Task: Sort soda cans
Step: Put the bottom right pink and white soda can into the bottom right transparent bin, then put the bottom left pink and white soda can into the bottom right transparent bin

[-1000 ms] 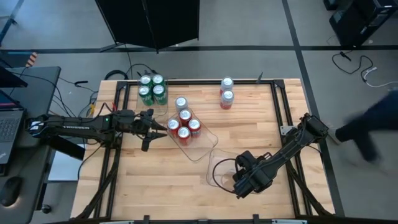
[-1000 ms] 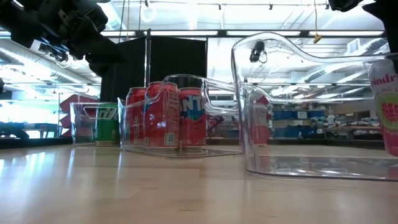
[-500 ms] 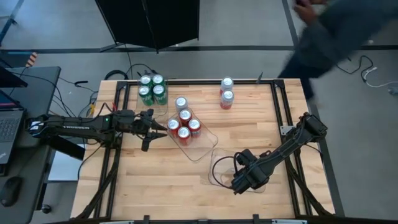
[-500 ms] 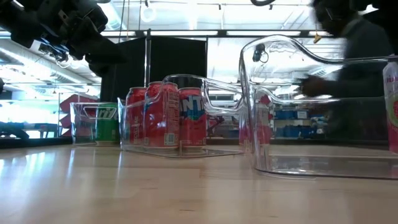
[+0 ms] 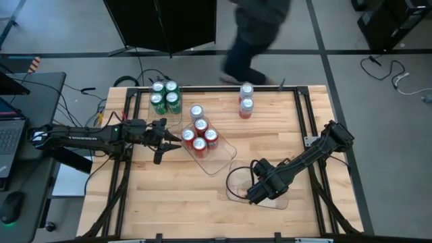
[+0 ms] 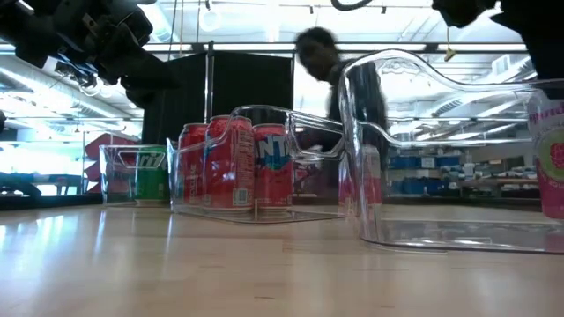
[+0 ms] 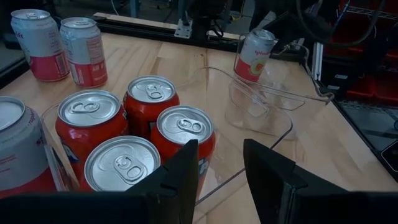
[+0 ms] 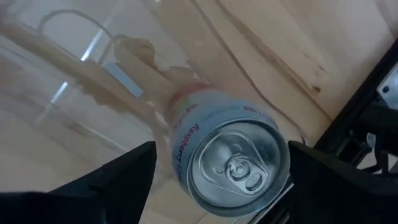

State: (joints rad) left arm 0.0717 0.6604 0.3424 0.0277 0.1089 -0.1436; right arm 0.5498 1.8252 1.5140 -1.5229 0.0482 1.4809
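Observation:
My right gripper (image 5: 260, 191) is open around a silver-grey can with a pink label (image 8: 230, 165) over a clear tray (image 5: 229, 185) near the table's near right; the can also shows in the left wrist view (image 7: 254, 56). My left gripper (image 5: 169, 135) hovers partly open just left of a second clear tray (image 5: 219, 158) holding several red cans (image 5: 200, 135), with one silver-grey can (image 5: 196, 111) just outside it. Several green cans (image 5: 164, 96) stand in a third tray at the far left. Two silver-grey cans (image 5: 246, 99) stand on the table near its far edge. My right gripper has the upper part of the silver-grey can loosely between the two fingers (image 8: 118, 180), which come from above and point down. The can stays roughly upright inside the clear tray's outline. Whether its bottom rests on the tray floor, I cannot tell.
Black frame rails (image 5: 307, 115) run along the table's edges. Bare wood lies across the near left and the middle right of the table. A person (image 5: 253, 34) walks past beyond the far edge. A laptop and cables sit off the table's left side.
My right gripper, with its can, has moved a little toward the table's far edge over the clear tray, and the tray has shifted slightly. A person has crossed behind the far edge from right to left.

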